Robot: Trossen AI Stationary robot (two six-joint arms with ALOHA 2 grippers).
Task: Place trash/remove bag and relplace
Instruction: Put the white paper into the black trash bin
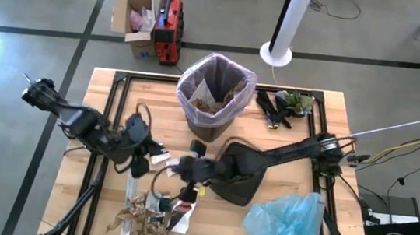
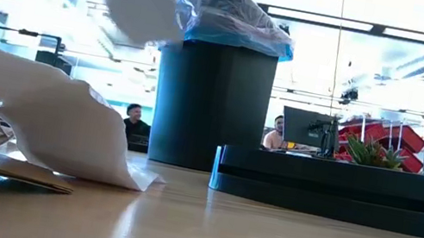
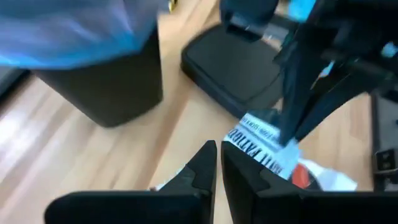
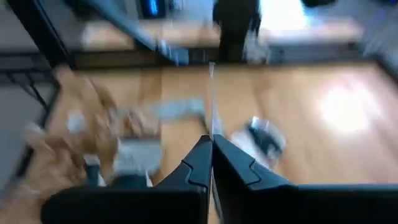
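The black bin (image 1: 212, 111) stands at the table's far middle, lined with the pale bag (image 1: 196, 75), and brown paper lies inside it. The trash (image 1: 144, 219) is a loose heap near the front edge, left of centre, and also shows in the low view (image 2: 28, 122). The crinkly light blue bag (image 1: 286, 223) lies at the front right. Both grippers hang above the table between the heap and the bin. My left gripper (image 1: 141, 165) is shut. My right gripper (image 1: 187, 168) is shut on a printed white wrapper (image 3: 258, 140). My left gripper (image 3: 219, 163) has its fingers together; a pale scrap (image 3: 165, 184) shows just under them, and I cannot tell whether it is held. My right gripper (image 4: 210, 146) pinches the wrapper between its two fingers; its thin edge (image 4: 211, 106) stands out beyond the fingertips. The wrapper is lifted clear of the table.
A black tray (image 1: 238, 185) lies right of the grippers, close to the bin. A black-and-green clump (image 1: 286, 103) sits at the far right. A black frame edges the table. People sit in the room behind (image 2: 134, 123).
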